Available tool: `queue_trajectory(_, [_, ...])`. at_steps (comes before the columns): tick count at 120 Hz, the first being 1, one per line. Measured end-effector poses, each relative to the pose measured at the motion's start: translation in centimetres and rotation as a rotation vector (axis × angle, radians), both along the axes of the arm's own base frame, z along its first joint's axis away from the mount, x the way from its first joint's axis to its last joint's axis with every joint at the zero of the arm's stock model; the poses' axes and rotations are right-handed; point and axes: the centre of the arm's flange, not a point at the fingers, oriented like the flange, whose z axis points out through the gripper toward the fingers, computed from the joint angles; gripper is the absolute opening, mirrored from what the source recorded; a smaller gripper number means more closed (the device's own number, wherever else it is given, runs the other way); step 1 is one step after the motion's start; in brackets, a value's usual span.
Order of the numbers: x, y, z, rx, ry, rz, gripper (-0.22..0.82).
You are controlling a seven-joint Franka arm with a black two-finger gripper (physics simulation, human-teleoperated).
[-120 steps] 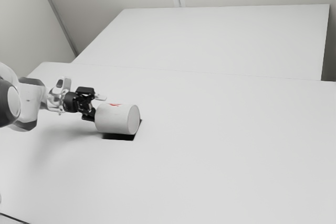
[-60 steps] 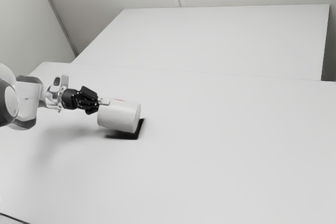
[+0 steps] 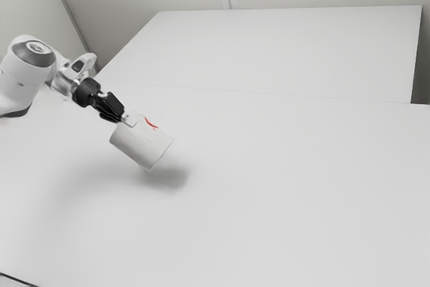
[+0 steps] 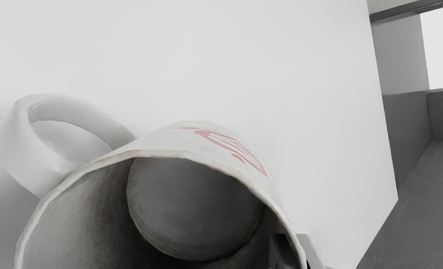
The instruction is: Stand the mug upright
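Over in the exterior view, got a white cylindrical ceramic-looking mug (image 3: 140, 142) hanging right off the tips of the black two-finger gripper (image 3: 127, 119), on the side toward the exterior view's right and lower down. Pinched shut on the mug wall up at the rim end, so definitely gripping, not open. Looks lifted off the smooth matte white table (image 3: 282, 186), with a soft-edged grey shadow (image 3: 168, 178) underneath. Tilted well off upright too, mouth end facing back toward the gripper and base end slanting down toward the exterior view's right. Can spot a little curved red print (image 3: 150, 123) near the gripped side. Coming in from the exterior view's left: a glossy white arm (image 3: 30, 65) with dark grey joint caps.

Down in the wrist view, looking straight into the mug's open mouth, just past the fingertips. Caught between the two fingers at the rim: dark one (image 4: 282, 248) inside, lighter grey one (image 4: 311, 248) outside. Kinda faceted, slightly brownish rim (image 4: 161, 153), then shadowy grey inner walls going down to a round flat bottom (image 4: 195, 209). Thick, smooth looped handle (image 4: 23, 149) sticking out on the side away from the fingers. Red line-drawn print on the outer wall, between handle and fingers. Past the table's straight edge, dark grey speckled flooring (image 4: 423, 213).
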Motion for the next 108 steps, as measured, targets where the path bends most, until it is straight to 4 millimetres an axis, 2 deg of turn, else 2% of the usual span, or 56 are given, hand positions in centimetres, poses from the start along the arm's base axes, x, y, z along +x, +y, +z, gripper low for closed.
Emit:
queue_trajectory(11, [0.3, -1.7, 1.2, 0.234, 0.012, -0.069, -0.18])
queue_trajectory(25, [1.7, -3.6, 2.5, 0.486, -0.006, -0.123, -0.18])
queue_trajectory(38, [3.1, -5.5, 2.5, 0.638, -0.043, -0.136, -0.18])
queue_trajectory(48, [3.2, -6.2, 1.2, 0.692, -0.048, -0.119, -0.18])
queue_trajectory(67, [2.6, -6.2, -1.6, 0.801, -0.055, -0.081, -0.18])
queue_trajectory(95, [2.2, -7.3, -4.9, 0.846, -0.053, -0.013, -0.18])
queue_trajectory(102, [2.1, -7.3, -5.4, 0.847, -0.049, 0.010, -0.14])
queue_trajectory(108, [2.2, -7.2, -5.6, 0.847, -0.046, 0.030, -0.03])
